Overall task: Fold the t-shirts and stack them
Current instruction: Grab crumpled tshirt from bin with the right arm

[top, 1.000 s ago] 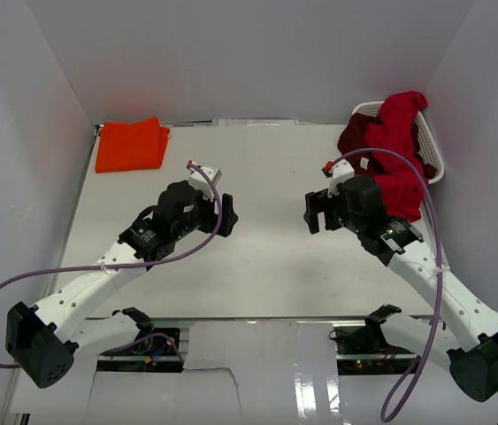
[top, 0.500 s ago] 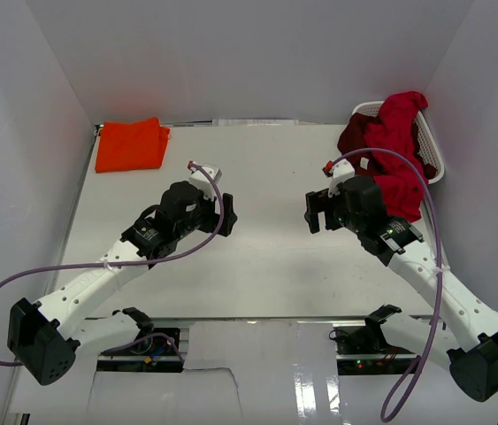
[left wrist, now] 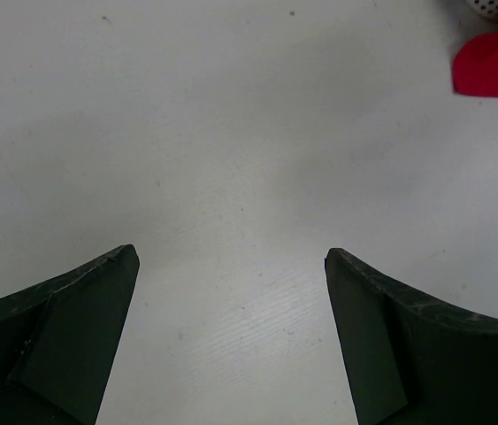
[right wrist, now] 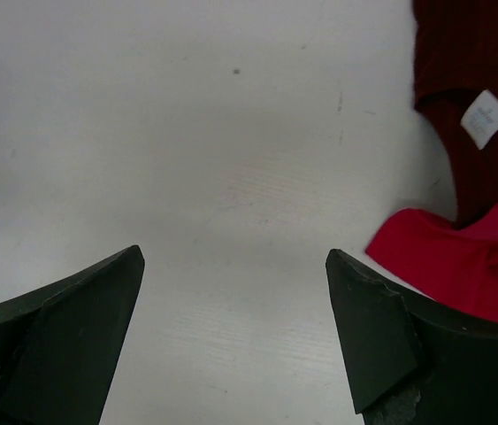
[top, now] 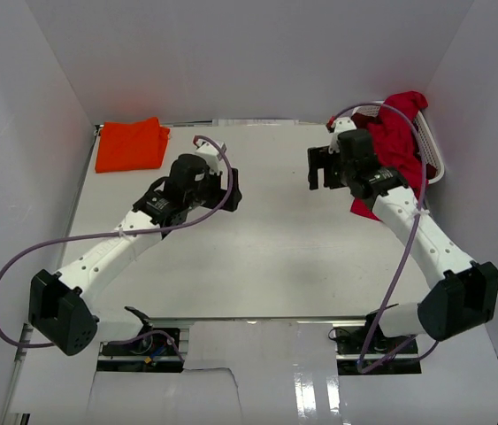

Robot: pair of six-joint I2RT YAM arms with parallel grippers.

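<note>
Left end effector (top: 230, 189): released, fingers wide apart with nothing between them; it hangs over the bare counter (top: 266, 257), left of the middle.
Right end effector (top: 318, 168): released as well and holding nothing; it is over the counter toward the far right corner, just beside the cloth.
Orange t-shirt (top: 130, 144): folded flat in the far left corner.
Red t-shirt (top: 401, 133): crumpled, spilling from the white basket (top: 435, 158) at the far right corner onto the counter.
Maroon t-shirt (right wrist: 465, 53): touching the red one, with its white tag (right wrist: 485, 117) showing.

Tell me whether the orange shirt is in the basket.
No, the orange shirt lies flat at the far left, well apart from the basket at the far right.
</note>
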